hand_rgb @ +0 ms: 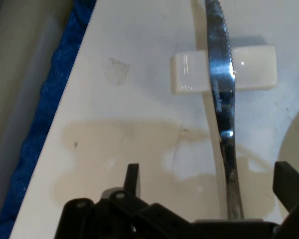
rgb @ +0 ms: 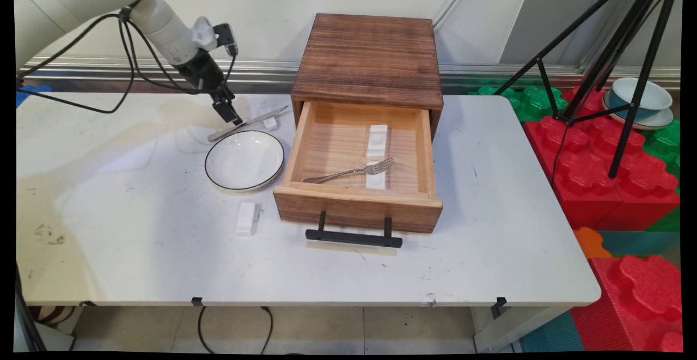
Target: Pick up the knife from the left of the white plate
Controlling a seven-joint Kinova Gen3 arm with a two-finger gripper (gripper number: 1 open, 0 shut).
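Hand (hand_rgb: 209, 181) spread wide over knife (hand_rgb: 222, 99) on rest (hand_rgb: 249, 74), not gripped yet; fork (rgb: 354, 172) already in drawer (rgb: 356, 210).

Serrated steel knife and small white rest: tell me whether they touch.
Touching. The hand view shows the serrated steel knife lying straight across the small white rest, blade on it.

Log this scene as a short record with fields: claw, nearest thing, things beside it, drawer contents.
claw: black two-finger claw, open, low over the white table, fingers either side of the knife handle
nearest thing: serrated silver table knife, its blade propped on a small white rectangular rest
beside it: round white plate with dark rim; another white rest nearer the camera
drawer: open wooden drawer of a brown wooden box, holding a silver fork laid across a white rest, with one more rest behind
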